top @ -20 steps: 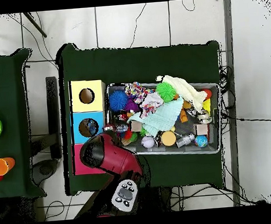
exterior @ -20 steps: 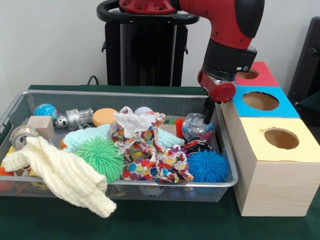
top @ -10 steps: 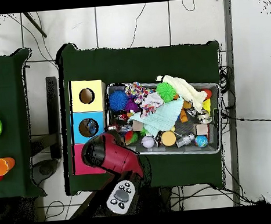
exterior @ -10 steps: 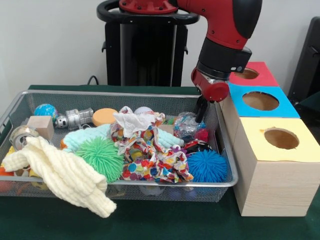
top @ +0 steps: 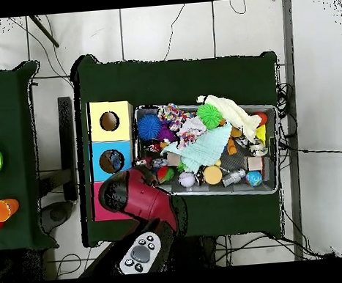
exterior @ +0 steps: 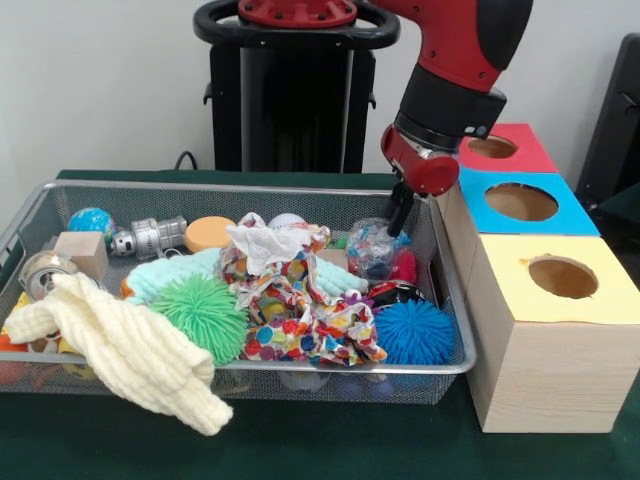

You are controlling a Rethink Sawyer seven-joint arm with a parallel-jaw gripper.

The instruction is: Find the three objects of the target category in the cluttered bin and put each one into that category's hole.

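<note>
Red-and-black arm, front view: jaws [exterior: 398,218] pinch the top of a clear crinkled bag of coloured bits [exterior: 374,247], which hangs just below them inside the wire bin [exterior: 250,188]. Blue spiky ball [exterior: 414,332] lower down; blue-topped box [exterior: 520,204] beside the jaws.

Overhead view: arm [top: 138,196] covers the jaws; bin [top: 270,150] beyond; yellow-topped box [top: 110,120] further off.

- A wire mesh bin [exterior: 40,205] is seen crammed with toys and cloths.
- A clear crinkly bag of colourful bits [exterior: 375,245] is held up by the tool [exterior: 398,218] at the bin's corner nearest the boxes.
- Three wooden boxes are lined up beside it: yellow [exterior: 560,300], blue [exterior: 520,205], red [exterior: 500,148], each topped with a round hole.
</note>
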